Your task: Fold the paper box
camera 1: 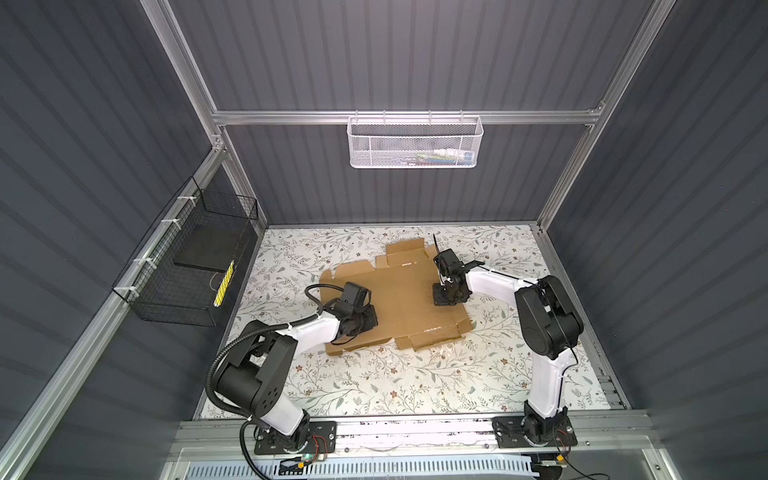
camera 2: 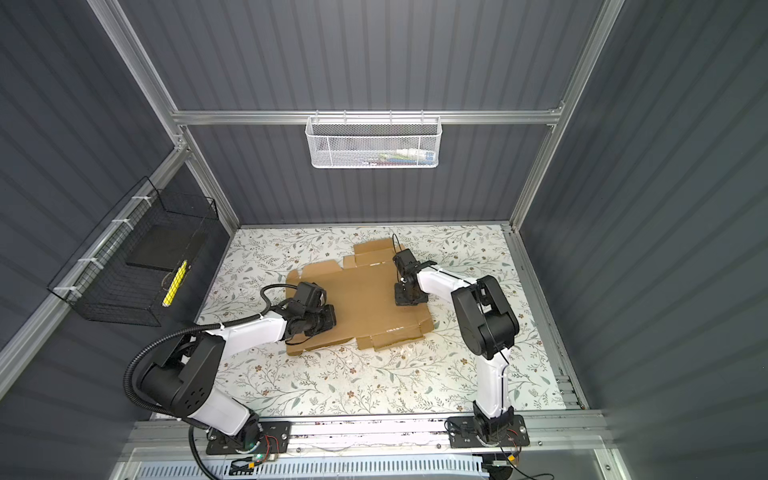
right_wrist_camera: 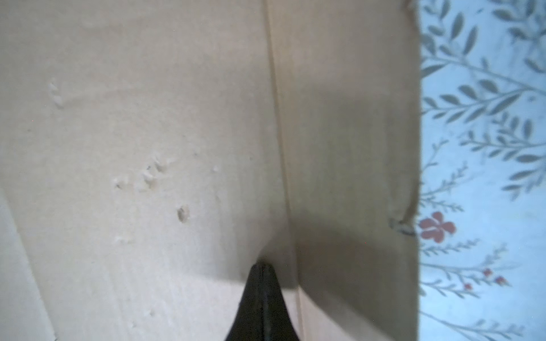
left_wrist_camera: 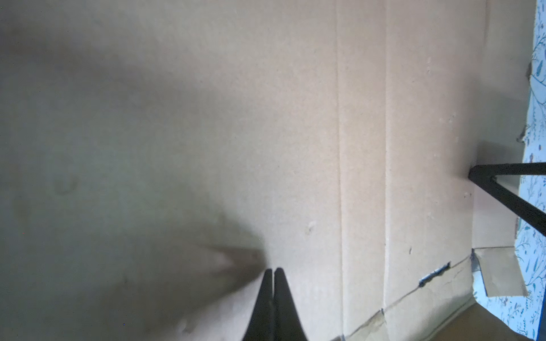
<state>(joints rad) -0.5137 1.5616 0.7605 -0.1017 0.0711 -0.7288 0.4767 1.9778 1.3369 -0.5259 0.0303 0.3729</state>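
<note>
The paper box should be pinned flat by the left hand and right hand, both pressed together, with its creases beside them.

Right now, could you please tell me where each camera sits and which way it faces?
Both top views: high over the front edge, looking down at the table and the flat paper box; left arm and right arm show whole.
Left wrist: on the left arm, looking along the shut left claw at the box.
Right wrist: on the right arm, looking along the shut right claw at box and table.
Shared: every view shows the paper box.
</note>
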